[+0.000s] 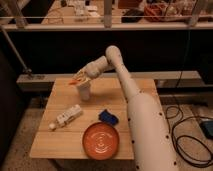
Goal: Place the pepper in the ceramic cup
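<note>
A small whitish ceramic cup (84,93) stands upright on the far left part of the wooden table (131,89). My gripper (79,80) hangs just above the cup's rim, reaching in from the right. A small orange-red pepper (75,82) shows at the fingertips, held over the left edge of the cup's mouth. The gripper is shut on the pepper.
A white bottle-shaped object (66,118) lies on its side at the table's left. A blue object (108,117) sits near the middle, and a large round orange plate (102,141) lies by the front edge. My white arm (142,120) covers the table's right side.
</note>
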